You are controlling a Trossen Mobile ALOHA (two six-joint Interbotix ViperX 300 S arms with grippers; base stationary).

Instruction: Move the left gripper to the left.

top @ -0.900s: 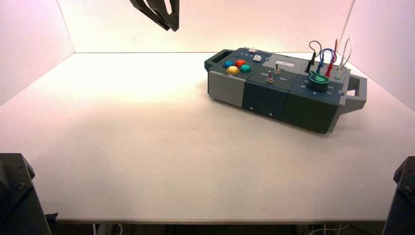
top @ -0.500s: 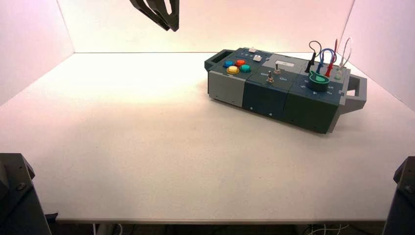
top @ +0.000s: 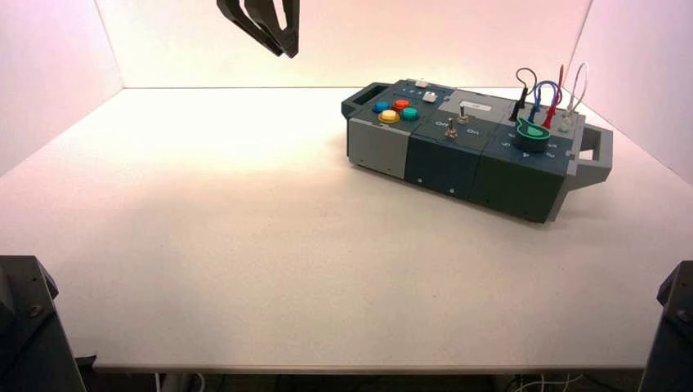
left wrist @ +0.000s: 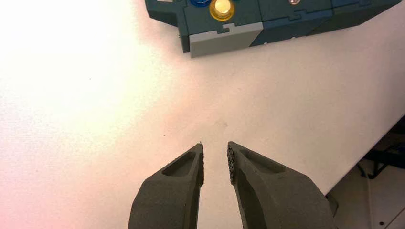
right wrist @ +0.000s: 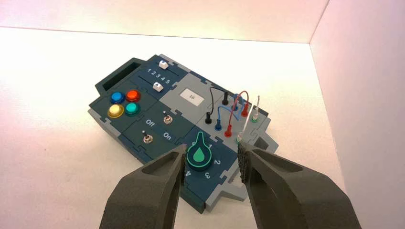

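Note:
My left gripper [top: 282, 41] is a black angular claw hanging high over the far left-centre of the table, well left of the box [top: 458, 155]. In the left wrist view its two fingers stand a narrow gap apart with nothing between them [left wrist: 216, 152], above bare white table, and the box's grey corner [left wrist: 224, 43] and yellow button [left wrist: 222, 8] lie beyond. My right gripper [right wrist: 211, 155] is open and empty, held above the box's near end, and the green knob [right wrist: 199, 155] shows between its fingers.
The box stands turned at the far right, with four coloured buttons [top: 395, 110], two toggle switches [top: 456, 122], the green knob [top: 533, 135] and wires [top: 547, 98]. Walls close in the back and both sides. Black arm blocks [top: 24, 327] sit at the front corners.
The left gripper has shifted very slightly in the high view. The box has not moved.

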